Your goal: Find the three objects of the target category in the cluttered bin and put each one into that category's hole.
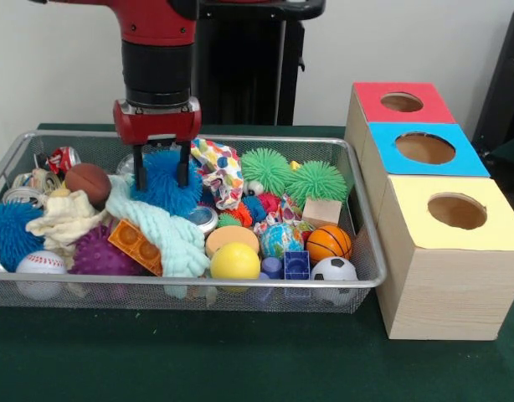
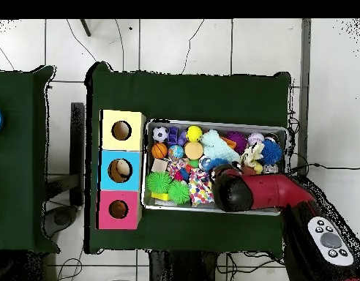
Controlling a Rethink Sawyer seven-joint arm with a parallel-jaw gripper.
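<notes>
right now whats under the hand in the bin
The hand has its open fingers around a blue fuzzy spiky ball in the bin. A pale mint cloth lies just in front of it. Whatever sits beneath the ball is covered.

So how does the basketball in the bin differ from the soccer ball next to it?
The basketball is orange with dark seams; the soccer ball is white with black patches. The basketball sits deeper in the bin, and the soccer ball lies closer to the near rim, partly in front of it. Both are small round balls of similar size, touching.
</notes>
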